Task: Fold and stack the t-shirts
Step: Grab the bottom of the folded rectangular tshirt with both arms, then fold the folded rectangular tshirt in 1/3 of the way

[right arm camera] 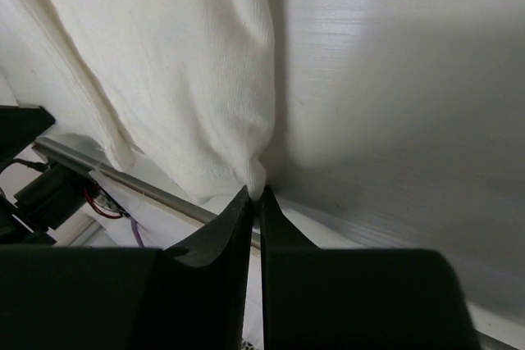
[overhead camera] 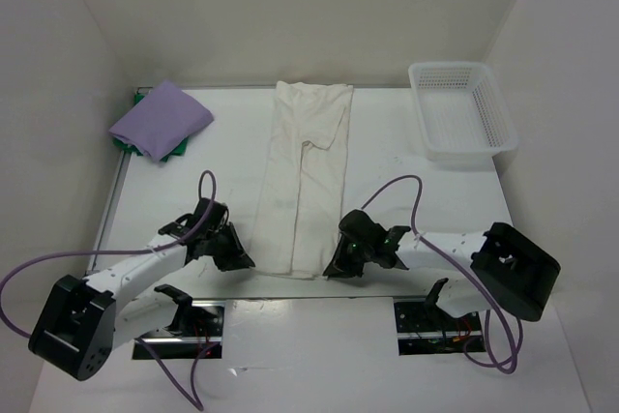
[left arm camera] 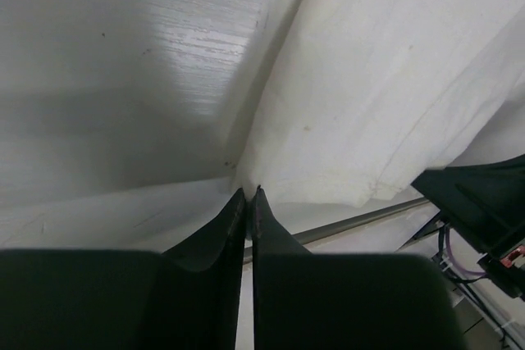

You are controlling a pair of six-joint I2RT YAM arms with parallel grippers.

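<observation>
Both left fingers (left arm camera: 217, 239) and right fingers (right arm camera: 223, 234) pinch cream-white shirt (overhead camera: 305, 181) corners.

A cream-white shirt (overhead camera: 305, 181) lies folded into a long narrow strip down the middle of the table (overhead camera: 406, 191). The left gripper (overhead camera: 237, 256) sits at its near left corner and the right gripper (overhead camera: 338, 263) at its near right corner. Far left, a folded lavender shirt (overhead camera: 160, 118) rests on a green shirt (overhead camera: 180, 150). A white basket (overhead camera: 459, 108) stands far right.
</observation>
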